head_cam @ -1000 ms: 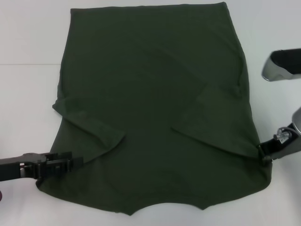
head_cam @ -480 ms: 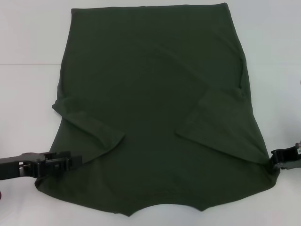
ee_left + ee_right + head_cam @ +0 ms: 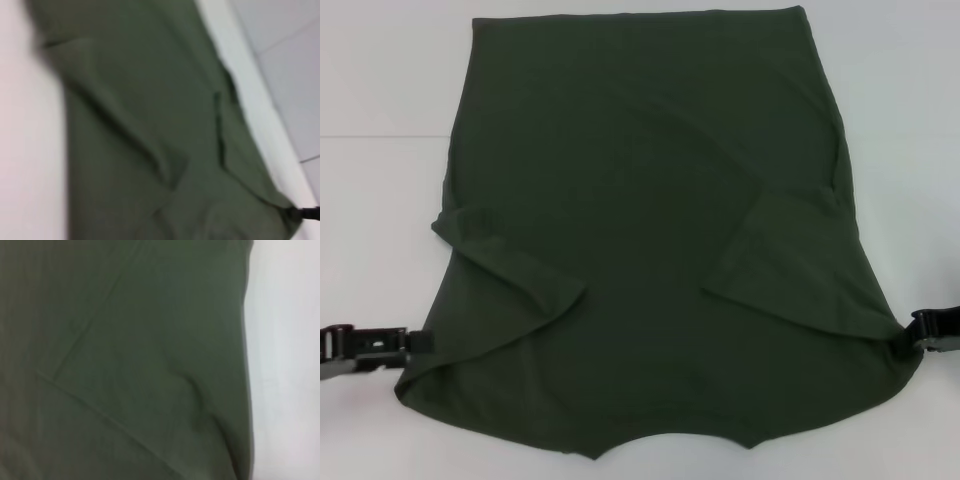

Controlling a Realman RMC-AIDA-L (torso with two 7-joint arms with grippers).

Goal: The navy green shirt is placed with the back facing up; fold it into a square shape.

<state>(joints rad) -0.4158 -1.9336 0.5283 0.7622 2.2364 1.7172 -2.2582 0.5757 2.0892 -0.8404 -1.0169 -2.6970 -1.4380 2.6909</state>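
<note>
Navy green shirt lies flat on the white table, both sleeves folded inward over the body. Its long axis runs away from the robot, collar edge nearest the robot, hem at the far end. Left gripper sits at the shirt's near left edge, above the fabric; right gripper at its near right corner. Finger state: left, cannot tell; right, shut. No containers here.
</note>
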